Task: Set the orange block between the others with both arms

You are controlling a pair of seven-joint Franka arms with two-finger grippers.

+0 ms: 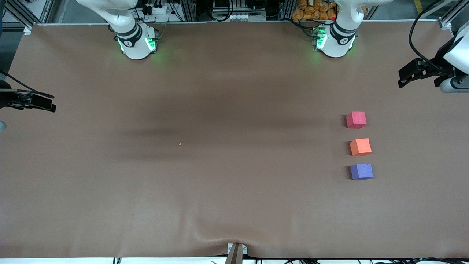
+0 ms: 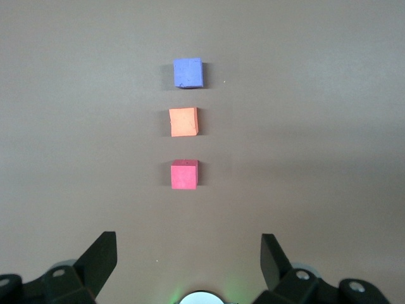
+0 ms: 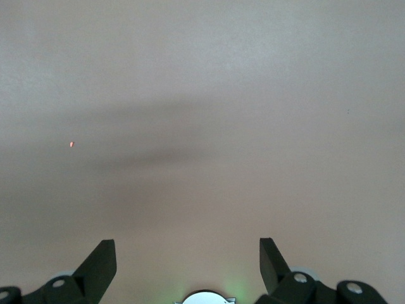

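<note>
Orange block [image 1: 360, 146] sits on the tabletop [image 1: 220, 183] between the red cube [image 1: 356, 120] and purple cube [image 1: 361, 171], apart from both. Looks light, soft foam; pinch its flat side faces. Left gripper [image 2: 188, 256] and right gripper [image 3: 187, 256]: jaws wide, empty.

- The right pincer [image 1: 51, 107] is cut off at the picture's edge, its arm unseen.
- The left pincer [image 1: 405, 79] is partly cropped too.
- A tiny orange speck [image 1: 180, 144] on the counter [image 1: 220, 201] is too small to identify.
</note>
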